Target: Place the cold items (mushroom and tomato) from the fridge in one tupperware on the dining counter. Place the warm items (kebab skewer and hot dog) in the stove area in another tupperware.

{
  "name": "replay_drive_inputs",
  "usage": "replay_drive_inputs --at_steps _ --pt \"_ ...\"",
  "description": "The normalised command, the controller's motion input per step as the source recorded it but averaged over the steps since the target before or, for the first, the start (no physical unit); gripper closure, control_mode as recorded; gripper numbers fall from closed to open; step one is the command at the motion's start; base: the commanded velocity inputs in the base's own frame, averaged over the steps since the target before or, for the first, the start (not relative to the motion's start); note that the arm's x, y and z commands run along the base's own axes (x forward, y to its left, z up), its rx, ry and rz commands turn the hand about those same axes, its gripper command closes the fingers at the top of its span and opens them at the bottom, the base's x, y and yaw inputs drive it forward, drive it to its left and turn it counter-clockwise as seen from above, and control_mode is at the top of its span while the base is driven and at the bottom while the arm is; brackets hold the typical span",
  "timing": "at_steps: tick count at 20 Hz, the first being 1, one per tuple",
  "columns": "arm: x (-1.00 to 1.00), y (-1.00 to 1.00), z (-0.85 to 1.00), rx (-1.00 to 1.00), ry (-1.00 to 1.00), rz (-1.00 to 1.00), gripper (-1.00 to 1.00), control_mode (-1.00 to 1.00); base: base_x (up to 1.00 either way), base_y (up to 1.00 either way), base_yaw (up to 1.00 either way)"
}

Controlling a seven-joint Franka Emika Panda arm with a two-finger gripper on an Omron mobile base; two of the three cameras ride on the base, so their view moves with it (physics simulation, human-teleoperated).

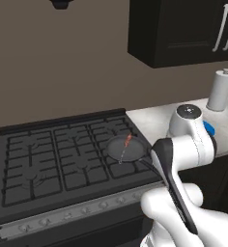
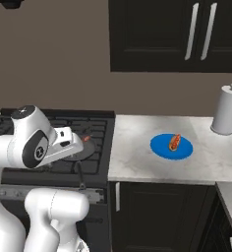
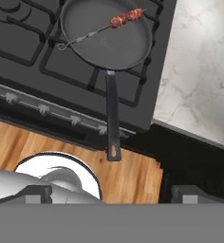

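Right, kebab skewer (image 3: 118, 21) lies in pan (image 3: 85, 38) on stove (image 3: 23, 52); hot dog (image 2: 175, 141) on blue plate (image 2: 159, 147), fingers (image 3: 38, 193) spread wide, empty.

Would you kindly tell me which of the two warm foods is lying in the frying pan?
The kebab skewer lies in the dark frying pan on the stove's front right burner. The hot dog sits instead on a blue plate on the marble counter.

One frying pan (image 3: 104, 33) sits on the stove (image 1: 38, 164) near its right edge, with one kebab skewer (image 3: 126, 18) lying in it. One blue plate (image 2: 171, 147) rests on the table (image 2: 137, 157) about midway between its front and back edges, carrying one hot dog (image 2: 175, 141). One paper towel roll (image 2: 228, 110) stands at the table's back right corner, under one wall cabinet (image 2: 152, 34) with two handles.
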Motion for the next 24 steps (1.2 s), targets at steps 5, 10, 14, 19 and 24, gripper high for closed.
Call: replay_drive_inputs --at_steps 5,10,14,19,24 --pt "0.22 0.0 0.03 0.08 -0.01 0.13 -1.0 -1.0 0.01 0.0 0.06" --pt "0.52 0.38 0.02 0.02 0.0 -0.08 -1.0 -1.0 0.0 0.0 0.0" --pt "0.28 0.42 0.0 0.03 0.01 -0.31 -1.0 -1.0 0.0 0.0 0.0" --pt "0.33 0.07 0.0 0.21 0.06 -0.32 -1.0 -1.0 0.0 0.0 0.0" --pt "0.42 0.09 -0.12 0.23 0.22 -0.21 -1.0 -1.0 0.0 0.0 0.0"
